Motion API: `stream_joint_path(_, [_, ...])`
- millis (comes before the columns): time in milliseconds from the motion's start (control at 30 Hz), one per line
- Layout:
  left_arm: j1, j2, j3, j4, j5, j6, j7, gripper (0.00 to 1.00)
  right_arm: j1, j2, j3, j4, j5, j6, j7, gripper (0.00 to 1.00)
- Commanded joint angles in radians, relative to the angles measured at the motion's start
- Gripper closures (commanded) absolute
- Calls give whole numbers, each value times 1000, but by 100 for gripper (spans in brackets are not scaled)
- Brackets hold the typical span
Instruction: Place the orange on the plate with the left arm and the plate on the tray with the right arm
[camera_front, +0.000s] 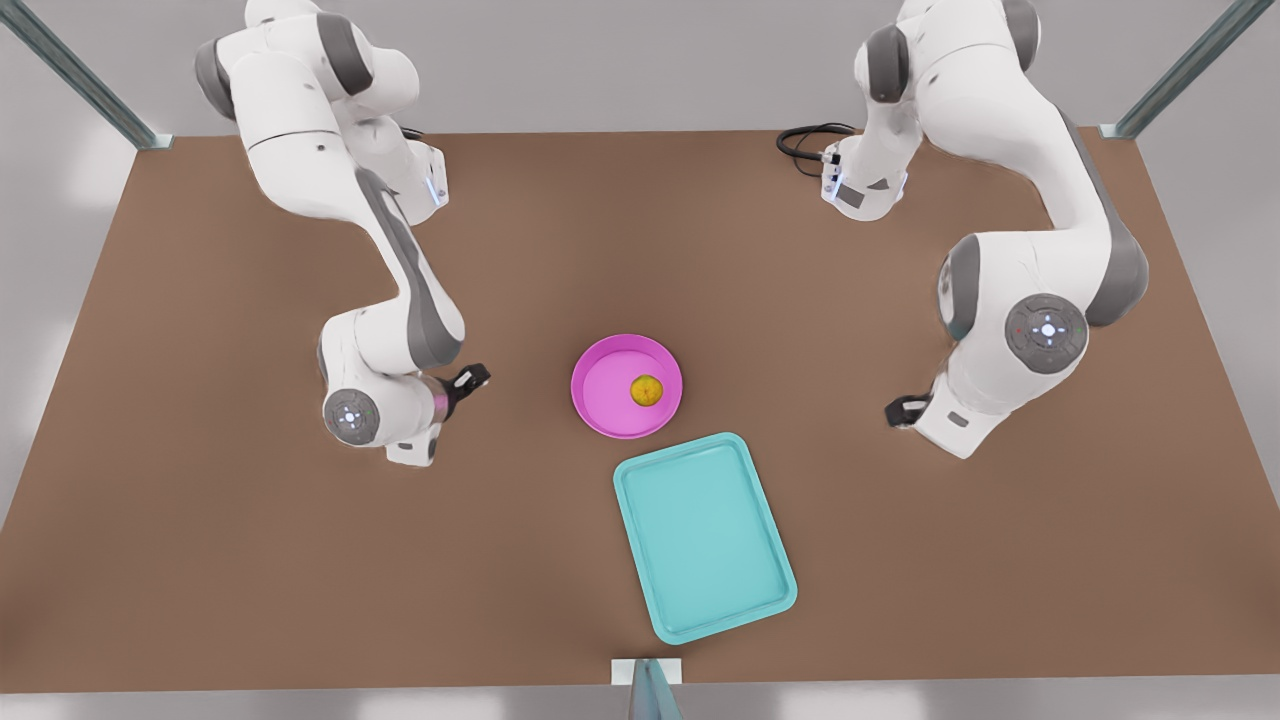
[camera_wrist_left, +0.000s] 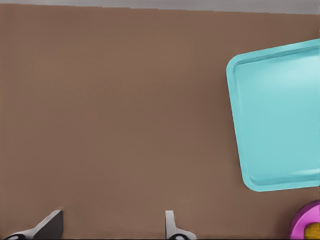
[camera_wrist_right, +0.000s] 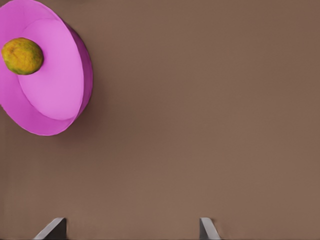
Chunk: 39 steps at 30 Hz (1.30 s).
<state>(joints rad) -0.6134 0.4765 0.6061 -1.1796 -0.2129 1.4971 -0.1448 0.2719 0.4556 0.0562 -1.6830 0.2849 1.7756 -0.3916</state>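
Observation:
The orange lies in the pink plate at the table's middle, toward the plate's side on the front view's right. The teal tray lies bare just in front of the plate, apart from it. My left gripper hangs open on the front view's right, well away from the plate. Its wrist view shows the left gripper over bare table, with the tray and a bit of the plate off to one side. My right gripper is open on the front view's left, beside the plate and orange, and holds nothing.
A black cable coils at the far edge beside one arm's base. Metal frame posts stand at the table corners, and a bracket sits at the middle of the front edge. Brown tabletop stretches wide on both sides of the tray.

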Motion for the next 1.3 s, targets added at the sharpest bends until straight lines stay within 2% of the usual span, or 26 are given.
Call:
stream_joint_path(0, [356,-128,-434,17,85,-229,297,0,30,-46,8,-122,172,330,13,0])
stream_joint_path(33, [507,-221,-667,-90,218,-109,280,0,35,-81,8,-188,197,369,13,0])
stream_joint_path(67, [506,-384,-671,-329,257,3,153,0,35,-106,31,-253,200,438,13,0])
stream_joint_path(133, [515,-306,-667,-262,267,-26,123,0,61,-98,70,-307,272,576,16,0])
stream_joint_path(267, [514,-320,-666,-250,256,-54,125,0,145,-18,70,-285,315,726,191,0])
stream_joint_path(500, [515,-323,-655,-250,254,-86,122,0,182,83,71,-230,315,735,280,0])
stream_joint_path(967, [515,-337,-654,-252,256,-106,123,0,240,167,71,-228,315,734,277,0])
stream_joint_path(1000, [515,-335,-654,-250,256,-106,123,0,240,167,71,-224,315,732,277,3])
stream_joint_path(1067, [515,-335,-654,-250,256,-104,123,0,239,173,71,-222,315,731,269,30])
stream_joint_path(1133, [515,-335,-654,-252,256,-106,123,0,239,173,71,-221,315,729,264,38])
stream_joint_path(1233, [515,-337,-654,-252,256,-112,123,0,237,179,71,-216,315,726,263,42])
stream_joint_path(1267, [515,-337,-654,-250,256,-112,123,0,237,179,71,-215,315,723,263,50])
